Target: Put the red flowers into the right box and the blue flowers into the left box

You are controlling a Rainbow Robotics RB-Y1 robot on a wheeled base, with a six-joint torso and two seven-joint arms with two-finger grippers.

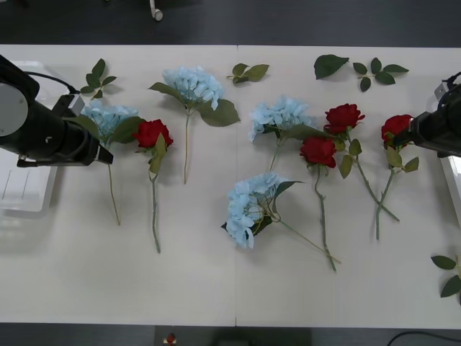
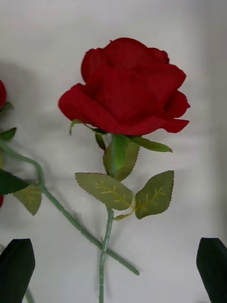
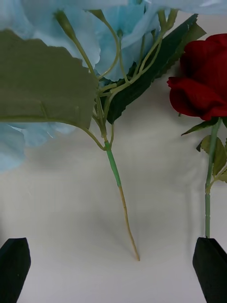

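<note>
White tabletop (image 1: 216, 288) is stretching across the room in front of the robot, with dark floor showing beyond its far edge. Red flowers (image 1: 319, 151) are lying scattered on it: three toward three o'clock and one (image 1: 152, 133) toward nine o'clock. Blue flowers (image 1: 250, 205) are lying among them, one near the centre, one (image 1: 281, 115) just beyond it, one (image 1: 193, 85) toward eleven o'clock and one (image 1: 106, 117) at nine o'clock. Loose leaf sprigs (image 1: 374, 72) are resting along the far edge.

Left gripper (image 3: 113, 265) is hovering over the nine o'clock blue flower's stem, its black fingers (image 3: 14, 267) spread wide and holding nothing, with a red bloom just beside. Right gripper (image 2: 116, 267) is hanging over the outermost rose (image 2: 125, 87) at three o'clock, fingers (image 2: 213, 267) likewise parted and empty.

Left box (image 1: 25, 191) is sitting at the table's nine o'clock edge beneath the left arm; right box (image 1: 452, 180) is peeking in at the three o'clock edge.
</note>
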